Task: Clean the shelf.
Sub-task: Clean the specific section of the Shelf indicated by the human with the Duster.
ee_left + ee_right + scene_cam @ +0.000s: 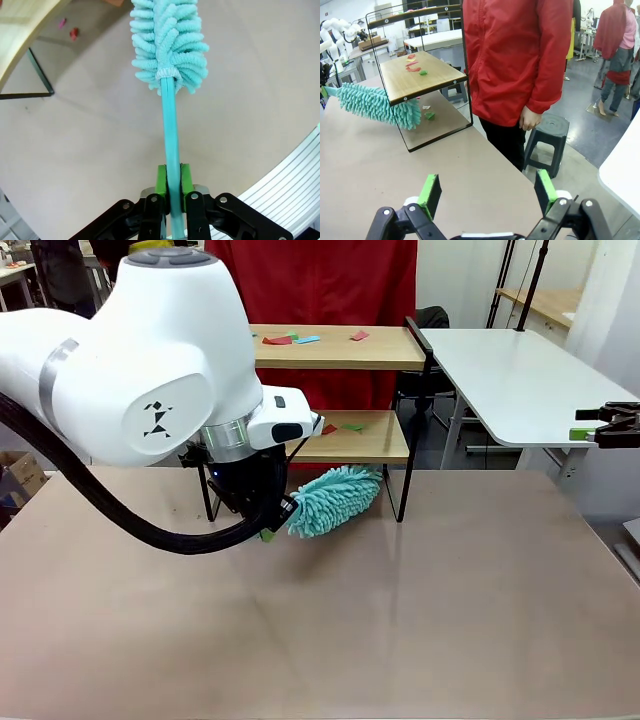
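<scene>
Shelf [350, 347] stands at the far edge of your table [420, 620], a little left of centre, directly in front of a person [520, 60] in a red jacket. Both wooden boards carry coloured paper scraps [290, 339]: red, blue and green on the top one, red and green on the lower.

Left gripper [173, 175]: jaws clamped on the thin teal handle of a fluffy teal duster [335, 500], green pads pressing it from both sides. You see the handle run straight out from the fingers. The duster head reaches in beneath the lower board at the shelf's front. Whether it touches the table, you cannot tell. A few small scraps lie on the table under the shelf.

Right gripper [489, 192]: jaws spread wide, nothing between them. It hangs off at the table's right side, well apart from the shelf.
</scene>
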You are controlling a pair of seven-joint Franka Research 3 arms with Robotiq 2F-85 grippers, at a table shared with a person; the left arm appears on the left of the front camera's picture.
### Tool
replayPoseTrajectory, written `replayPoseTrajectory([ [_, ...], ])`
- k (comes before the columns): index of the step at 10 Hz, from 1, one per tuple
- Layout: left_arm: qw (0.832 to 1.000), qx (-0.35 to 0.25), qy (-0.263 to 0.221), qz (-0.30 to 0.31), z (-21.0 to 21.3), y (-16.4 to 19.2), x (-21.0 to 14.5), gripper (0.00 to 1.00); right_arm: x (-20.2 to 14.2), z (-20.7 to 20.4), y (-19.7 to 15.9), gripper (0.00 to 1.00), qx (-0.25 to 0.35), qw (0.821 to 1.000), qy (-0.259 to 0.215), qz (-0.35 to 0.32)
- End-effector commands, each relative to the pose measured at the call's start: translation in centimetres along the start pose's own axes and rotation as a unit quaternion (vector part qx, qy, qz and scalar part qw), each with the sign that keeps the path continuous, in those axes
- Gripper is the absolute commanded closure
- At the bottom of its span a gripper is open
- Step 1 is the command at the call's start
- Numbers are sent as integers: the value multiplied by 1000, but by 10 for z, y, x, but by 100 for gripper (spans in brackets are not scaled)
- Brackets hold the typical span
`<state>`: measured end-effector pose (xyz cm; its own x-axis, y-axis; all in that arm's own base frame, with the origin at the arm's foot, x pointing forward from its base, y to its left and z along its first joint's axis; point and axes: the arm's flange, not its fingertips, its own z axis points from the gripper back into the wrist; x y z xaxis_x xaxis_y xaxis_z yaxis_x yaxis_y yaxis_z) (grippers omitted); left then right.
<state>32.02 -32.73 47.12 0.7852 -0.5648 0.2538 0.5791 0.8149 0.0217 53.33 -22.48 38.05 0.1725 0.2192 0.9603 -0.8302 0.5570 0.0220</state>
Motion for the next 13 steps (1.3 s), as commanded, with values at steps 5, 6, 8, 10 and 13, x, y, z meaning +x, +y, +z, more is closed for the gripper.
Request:
replayPoseTrajectory([
  [5, 995, 21, -43, 83, -38, -41, 33, 87, 2, -1, 2, 0, 1, 1000, -2, 1],
  [6, 994, 23, -50, 98, -45, -47, 39, 87, 2, -1, 2, 0, 1, 1000, -2, 1],
  [8, 990, 31, -61, 123, -58, -57, 51, 87, 2, -1, 2, 0, 1, 1000, -2, 1],
  [10, 988, 22, -70, 136, -71, -64, 67, 87, 2, -1, 2, 0, 1, 1000, -2, 1],
  [13, 986, 17, -62, 152, -97, -67, 88, 87, 2, -1, 2, 0, 1, 1000, -2, 1],
])
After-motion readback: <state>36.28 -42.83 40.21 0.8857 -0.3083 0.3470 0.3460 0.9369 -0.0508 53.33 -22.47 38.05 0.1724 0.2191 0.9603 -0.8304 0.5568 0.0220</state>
